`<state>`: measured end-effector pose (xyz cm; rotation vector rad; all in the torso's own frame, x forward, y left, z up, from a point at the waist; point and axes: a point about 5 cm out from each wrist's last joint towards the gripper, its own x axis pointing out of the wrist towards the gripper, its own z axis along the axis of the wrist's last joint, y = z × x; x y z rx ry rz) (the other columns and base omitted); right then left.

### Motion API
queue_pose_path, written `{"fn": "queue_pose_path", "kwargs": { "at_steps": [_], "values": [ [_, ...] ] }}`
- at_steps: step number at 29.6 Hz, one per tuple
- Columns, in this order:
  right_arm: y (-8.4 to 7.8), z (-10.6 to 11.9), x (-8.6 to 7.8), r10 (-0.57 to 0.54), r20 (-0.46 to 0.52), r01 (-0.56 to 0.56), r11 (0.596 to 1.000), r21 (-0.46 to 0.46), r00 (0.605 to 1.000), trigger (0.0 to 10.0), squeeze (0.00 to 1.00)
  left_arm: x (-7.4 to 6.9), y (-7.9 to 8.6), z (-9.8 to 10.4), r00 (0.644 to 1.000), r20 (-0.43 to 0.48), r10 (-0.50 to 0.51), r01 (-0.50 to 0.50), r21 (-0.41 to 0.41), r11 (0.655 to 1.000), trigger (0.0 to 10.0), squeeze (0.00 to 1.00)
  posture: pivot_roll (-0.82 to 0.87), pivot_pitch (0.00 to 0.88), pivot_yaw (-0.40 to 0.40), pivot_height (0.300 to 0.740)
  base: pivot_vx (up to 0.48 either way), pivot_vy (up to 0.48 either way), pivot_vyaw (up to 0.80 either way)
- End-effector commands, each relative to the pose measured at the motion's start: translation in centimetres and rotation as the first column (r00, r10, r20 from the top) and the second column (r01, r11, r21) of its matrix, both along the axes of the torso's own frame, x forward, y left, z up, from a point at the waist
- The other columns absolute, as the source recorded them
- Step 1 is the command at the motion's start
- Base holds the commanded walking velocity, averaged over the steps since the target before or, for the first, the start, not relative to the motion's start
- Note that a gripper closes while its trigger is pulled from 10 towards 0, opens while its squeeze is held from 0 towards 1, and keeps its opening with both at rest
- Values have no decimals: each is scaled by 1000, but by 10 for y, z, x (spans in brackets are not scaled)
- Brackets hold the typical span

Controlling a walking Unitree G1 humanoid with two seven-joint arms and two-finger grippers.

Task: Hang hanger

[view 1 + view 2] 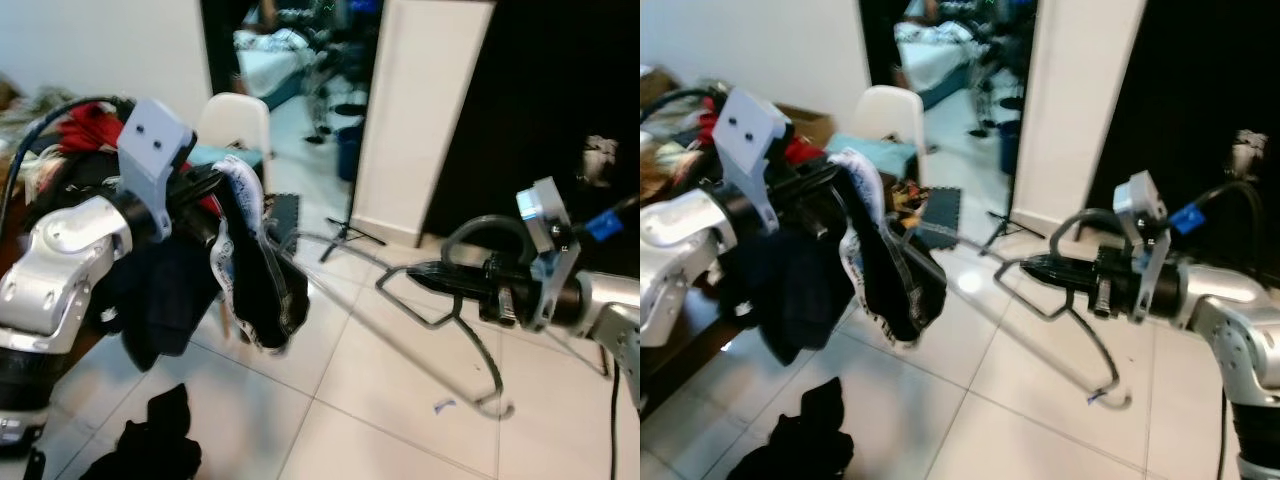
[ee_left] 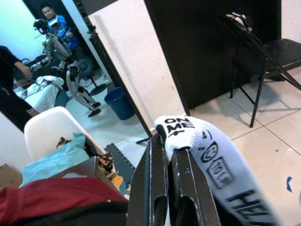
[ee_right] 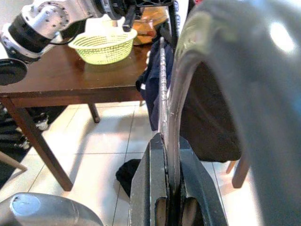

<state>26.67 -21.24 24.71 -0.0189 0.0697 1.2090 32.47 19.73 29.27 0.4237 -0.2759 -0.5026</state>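
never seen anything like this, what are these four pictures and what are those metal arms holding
This is a humanoid robot in a home, and all four pictures show the same moment. The first two come from the two eyes of a camera on its head, looking down at its own silver arms. The other two come from small cameras on each wrist, looking along that gripper's two black fingers.

The left gripper is shut on a black and white garment with printed lettering, which hangs from it above the white tiled floor. The right gripper is shut on a grey hanger, whose hook curves up over the gripper. More dark clothing lies on the tiles. The right wrist view also shows a brown wooden table with a yellow-green basket on it.
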Motion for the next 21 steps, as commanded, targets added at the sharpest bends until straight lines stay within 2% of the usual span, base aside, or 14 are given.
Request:
{"fn": "queue_pose_path", "kwargs": {
  "at_steps": [1, 2, 3, 5, 6, 8, 9, 10, 11, 13, 15, 18, 20, 21],
  "values": [
    [-3, 5, -3, 19, 6, -19, 1000, 22, 1000, 10000, 0, 0, -1, 7, 1000, 25, -16, 15, 34, 999, 10000, 0, -87, 0, 10, 740, 0, 0, -769],
    [-3, 5, -3, 19, 6, -19, 1000, 22, 1000, 10000, 0, 0, -1, 7, 1000, 25, -16, 15, 34, 999, 10000, 0, -87, 0, 10, 740, 0, 0, -769],
    [-6, 11, -4, 24, 19, -25, 998, 60, 1000, 10000, 0, 0, -4, 7, 999, 26, -27, 26, 39, 999, 10000, 0, -87, 0, 10, 740, 0, 0, -769],
    [-6, 11, -4, 24, 19, -25, 998, 60, 1000, 10000, 0, 0, -4, 7, 999, 26, -27, 26, 39, 999, 10000, 0, -87, 0, 10, 740, 0, 0, -769],
    [-6, 18, -7, 44, 35, -47, 994, 100, 998, 10000, 0, 0, -6, 8, 999, 27, -35, 34, 42, 999, 10000, 0, -88, 0, 11, 740, 0, 0, -769],
    [-6, 18, -7, 44, 35, -47, 994, 100, 998, 10000, 0, 0, -6, 8, 999, 27, -35, 34, 42, 999, 10000, 0, -88, 0, 11, 740, 0, 0, -769],
    [0, 21, -13, 96, 41, -100, 989, 105, 995, 10000, 0, 1, -9, 9, 998, 31, -47, 45, 42, 998, 10000, 0, -89, 0, 11, 740, 0, 0, -769],
    [0, 21, -13, 96, 41, -100, 989, 105, 995, 10000, 0, 1, -9, 9, 998, 31, -47, 45, 42, 998, 10000, 0, -89, 0, 11, 740, 0, 0, -769],
    [10, 18, -17, 134, 29, -135, 989, 60, 991, 10000, 0, 2, -11, 11, 998, 39, -56, 55, 41, 998, 10000, 0, -89, 0, 10, 740, 0, 0, -763],
    [10, 18, -17, 134, 29, -135, 989, 60, 991, 10000, 0, 2, -11, 11, 998, 39, -56, 55, 41, 998, 10000, 0, -89, 0, 10, 740, 0, 0, -763],
    [31, 8, -2, 36, 21, -35, 998, -52, 999, 10000, 0, 2, -15, 15, 996, 57, -71, 70, 35, 997, 10000, 0, -87, 0, 8, 740, 0, 0, 0],
    [40, 6, 7, -23, 31, 26, 995, -97, 999, 10000, 0, 2, -18, 16, 995, 64, -77, 75, 32, 997, 10000, 0, -86, 0, 7, 740, 0, 0, 0],
    [41, 6, 8, -24, 31, 27, 994, -108, 999, 10000, 0, 2, -18, 16, 995, 64, -78, 76, 33, 997, 10000, 0, -86, 0, 7, 740, 0, 0, 0],
    [42, 3, 11, -51, 25, 54, 988, -147, 998, 10000, 0, 3, -20, 15, 995, 62, -80, 78, 34, 996, 10000, 0, -88, 0, 5, 740, 0, 0, 0]
  ]
}}
